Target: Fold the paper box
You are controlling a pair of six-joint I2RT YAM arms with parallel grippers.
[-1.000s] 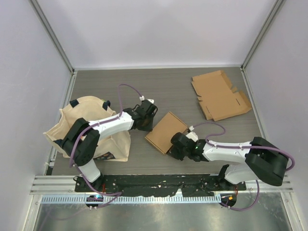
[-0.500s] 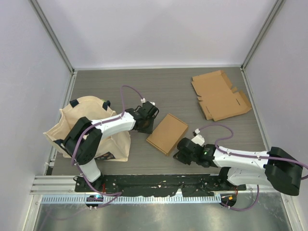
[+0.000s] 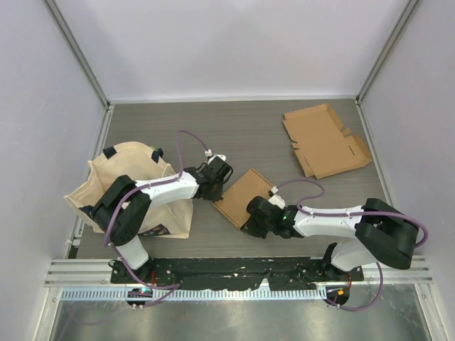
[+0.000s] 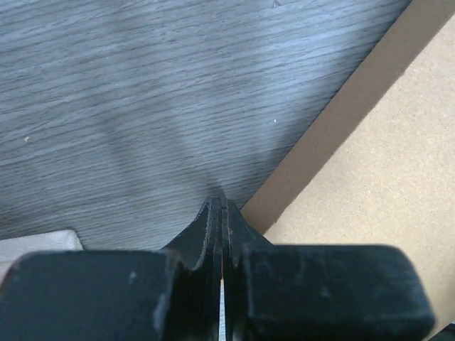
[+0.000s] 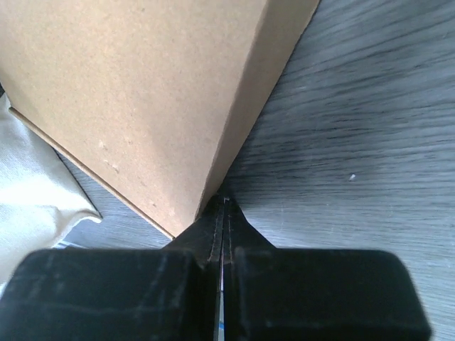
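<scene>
Grey woodgrain table (image 3: 242,131), pale walls (image 3: 234,42); cardboard box (image 3: 245,193) centre.

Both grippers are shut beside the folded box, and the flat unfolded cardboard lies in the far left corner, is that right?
Not quite: the top view shows the flat unfolded cardboard in the far right corner. The left gripper and right gripper are indeed shut beside the folded box.
</scene>
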